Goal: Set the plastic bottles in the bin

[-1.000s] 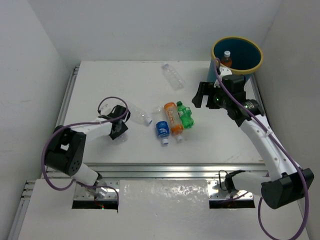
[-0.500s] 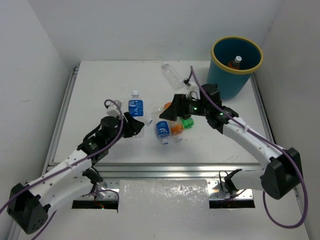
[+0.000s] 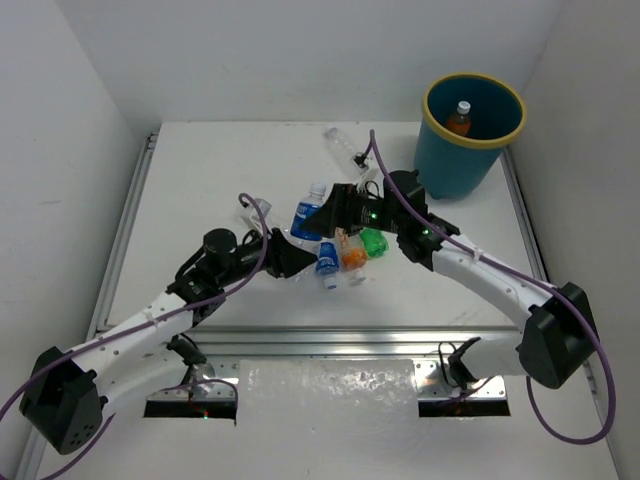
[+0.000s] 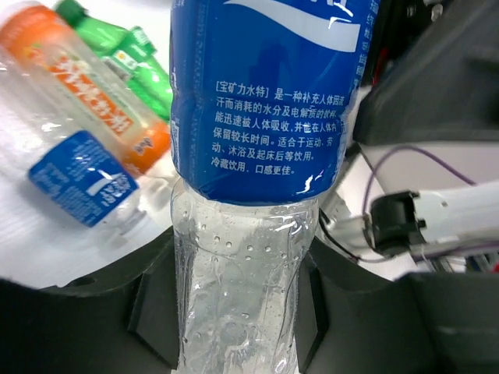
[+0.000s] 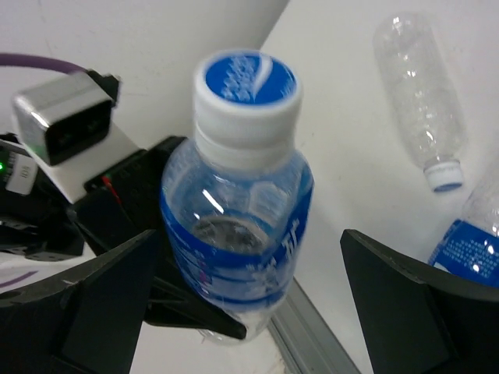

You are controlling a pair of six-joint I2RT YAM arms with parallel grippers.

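From above: blue-labelled bottle [image 3: 308,215] held up mid-table, clamped low by left gripper [image 3: 288,250]; right gripper [image 3: 335,212] at its upper end; bin [image 3: 455,170] well apart, far right.

Left wrist: pads [image 4: 156,312] pinching the clear base on both sides.

Right wrist: fingers [image 5: 101,300] spread wide either side of the bottle, not touching; probably best closed squarely on the label band before any release by the left.

obstacle: blue-label bottle [image 3: 308,215] between right gripper [image 3: 331,212] fingers | free: far-left table [image 3: 200,165]

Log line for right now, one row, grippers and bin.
left gripper shut on blue-label bottle | right gripper open, straddling its cap end | bin holds one orange bottle
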